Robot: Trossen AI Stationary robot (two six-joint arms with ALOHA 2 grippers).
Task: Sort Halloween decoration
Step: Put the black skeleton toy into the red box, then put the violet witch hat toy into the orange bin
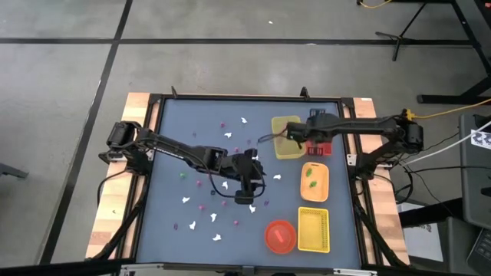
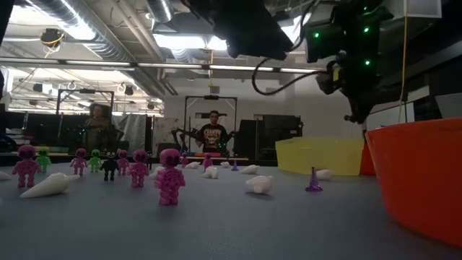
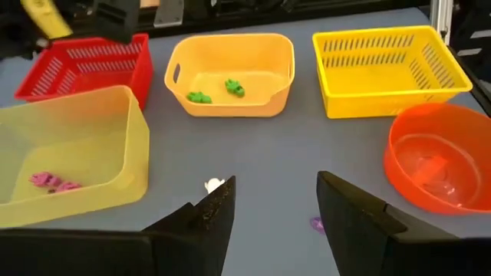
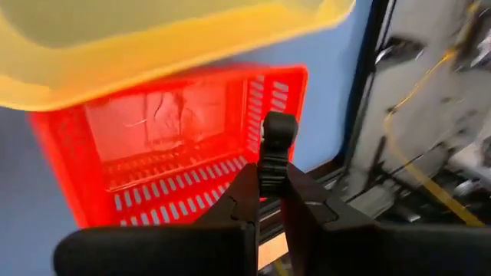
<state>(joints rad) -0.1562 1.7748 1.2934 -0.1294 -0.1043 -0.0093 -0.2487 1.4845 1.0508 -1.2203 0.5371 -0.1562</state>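
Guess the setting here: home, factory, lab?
Probably a robotics lab or workshop: exposed ceiling ducts, another robot arm rig beside a person in the background, and cables trailing over a bare concrete floor.

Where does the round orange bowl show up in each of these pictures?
High view: the round red-orange plastic bowl sits bottom centre, near the table edge.
Low view: large, at the right edge.
Left wrist view: on the right.
Right wrist view: not in it.
Shared landmark: the pale yellow translucent tub, seen in all four.
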